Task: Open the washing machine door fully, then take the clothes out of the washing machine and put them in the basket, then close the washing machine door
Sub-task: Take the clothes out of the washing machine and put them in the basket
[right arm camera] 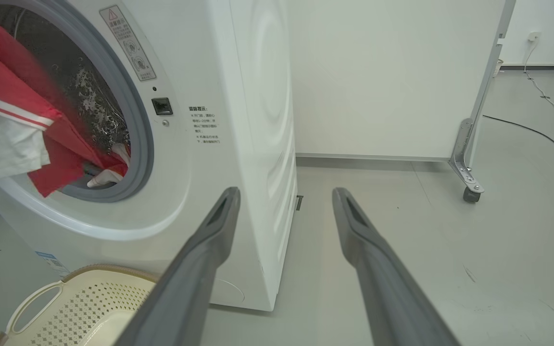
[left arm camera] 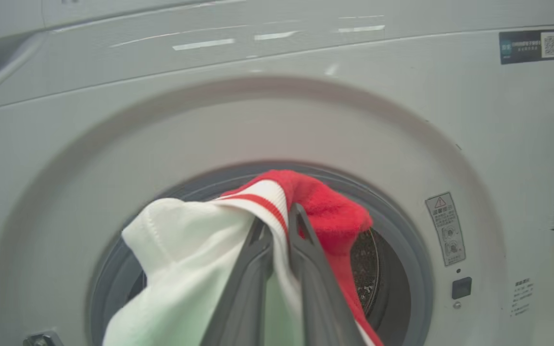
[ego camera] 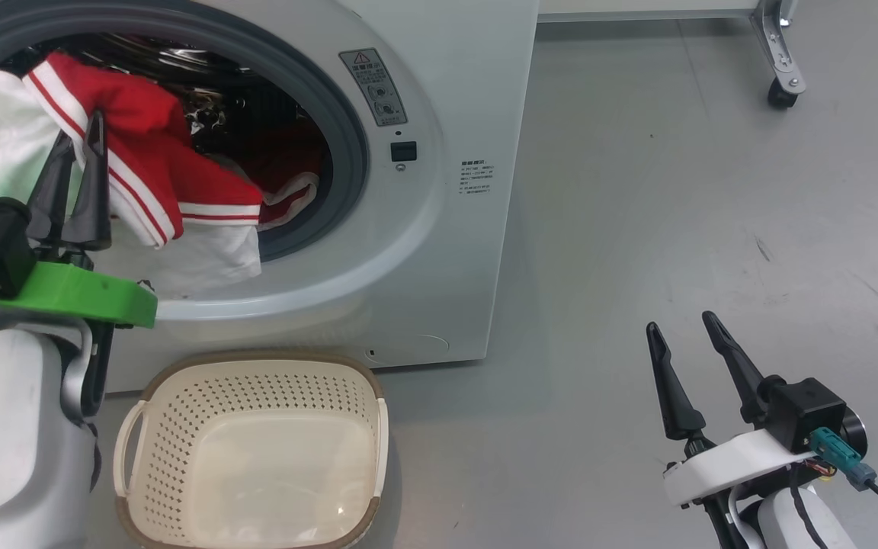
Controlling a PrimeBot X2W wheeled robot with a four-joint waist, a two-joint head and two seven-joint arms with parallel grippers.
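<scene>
While our left gripper (ego camera: 82, 130) sits at nine o'clock in the head view, we see its two dark fingers clenched on the clothes (ego camera: 157, 175). They pinch a red-and-white striped band, with white fabric bunched just beside it. The bundle hangs half out of the washing machine (ego camera: 454, 91), draped over the grey rubber ring (ego camera: 347, 130) at the mouth of the drum (ego camera: 180, 57), and more red cloth lies inside. At six o'clock from that mouth the basket (ego camera: 256, 358) stands on the floor (ego camera: 637, 191), just before the machine's front. At four o'clock our right gripper (ego camera: 679, 322) hangs over the grey floor with its jaws spread wide and released, well apart from the machine. At one o'clock we see a caster wheel (ego camera: 782, 95).
</scene>
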